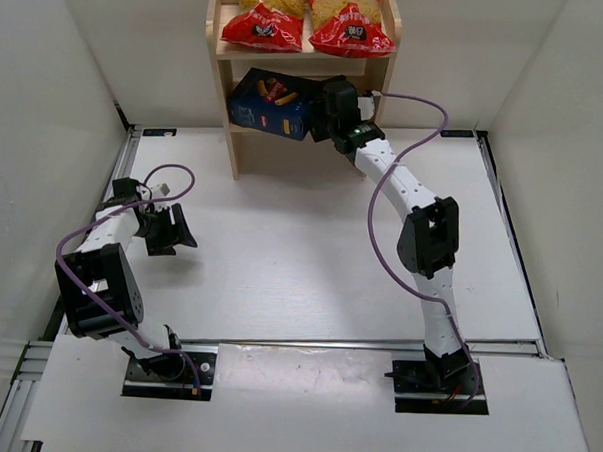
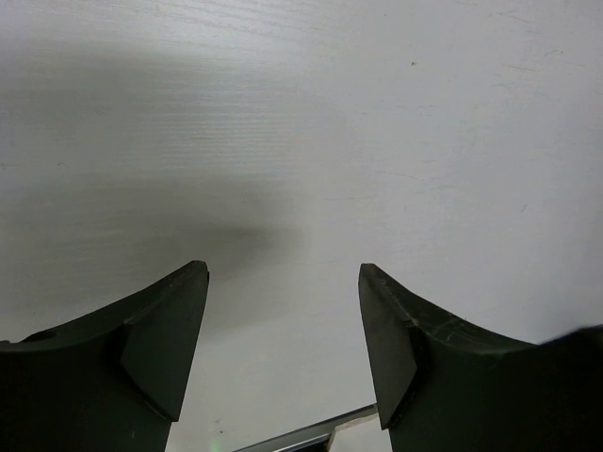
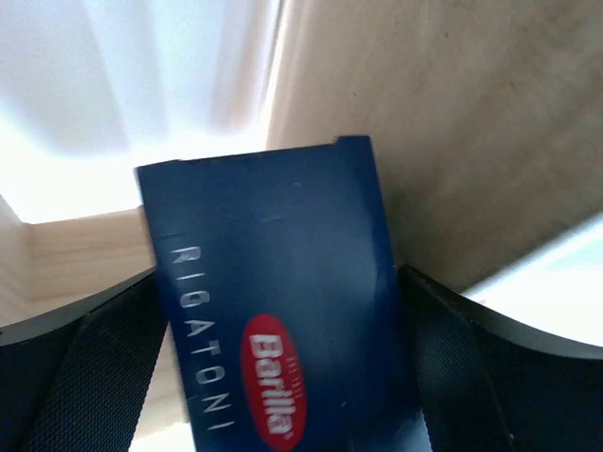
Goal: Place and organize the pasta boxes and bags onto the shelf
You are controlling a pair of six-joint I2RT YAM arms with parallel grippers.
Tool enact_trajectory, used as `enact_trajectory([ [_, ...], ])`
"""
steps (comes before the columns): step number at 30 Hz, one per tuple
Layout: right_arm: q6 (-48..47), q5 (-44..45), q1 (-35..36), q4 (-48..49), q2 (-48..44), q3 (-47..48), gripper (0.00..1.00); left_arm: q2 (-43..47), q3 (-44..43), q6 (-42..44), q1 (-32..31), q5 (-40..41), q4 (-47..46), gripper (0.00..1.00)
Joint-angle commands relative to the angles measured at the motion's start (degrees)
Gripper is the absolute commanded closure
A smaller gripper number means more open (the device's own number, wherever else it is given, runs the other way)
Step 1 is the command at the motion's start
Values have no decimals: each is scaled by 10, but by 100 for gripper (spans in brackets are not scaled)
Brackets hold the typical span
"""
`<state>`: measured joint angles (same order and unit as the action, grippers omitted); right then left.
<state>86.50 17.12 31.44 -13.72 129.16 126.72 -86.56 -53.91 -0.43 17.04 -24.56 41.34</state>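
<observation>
- The pasta box [image 1: 270, 105] sits tilted in the lower opening of the shelf [image 1: 304, 57], under the board that carries the two bags [image 1: 262, 26] [image 1: 351, 30].
- Whether the box rests on a lower board cannot be told.
- In the right wrist view the box's [image 3: 273, 301] lower end is cut off by the frame.
- The shelf top and the upper parts of the bags are cut off in the top view.
- The right arm reaches far forward to the shelf, elbow raised over the desk [image 1: 301, 246].
- The right pincer [image 1: 331, 112] is open around the box, one finger [image 3: 85, 377] at each long side. Its fingertips are hidden in the top view.
- The left arm is folded near the left desk edge.
- The left pincer [image 2: 283, 282] points down at bare desk, fingers wide apart, holding nothing.
</observation>
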Motion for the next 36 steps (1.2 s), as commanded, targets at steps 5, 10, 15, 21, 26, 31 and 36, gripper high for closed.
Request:
enact_trajectory([
  [5,-211,57,3,-82,-73,38,0,1,6,4,2,-21,-4,23],
  [10,-306,110,14,-82,-91,32,0,1,6,4,2,-26,-4,23],
  [15,-395,120,31,-74,-104,35,0,1,12,4,2,-31,-4,23],
  [21,-510,220,119,-74,-217,-120,1,1,12,4,2,-31,-4,23],
  [26,-506,209,174,-9,-322,-290,41,1,12,4,2,-37,-4,23],
  [31,-620,144,187,76,-291,-303,84,1,12,4,2,-31,-4,23],
  [36,-663,138,169,92,-205,-208,99,1,12,4,2,-21,-4,22],
])
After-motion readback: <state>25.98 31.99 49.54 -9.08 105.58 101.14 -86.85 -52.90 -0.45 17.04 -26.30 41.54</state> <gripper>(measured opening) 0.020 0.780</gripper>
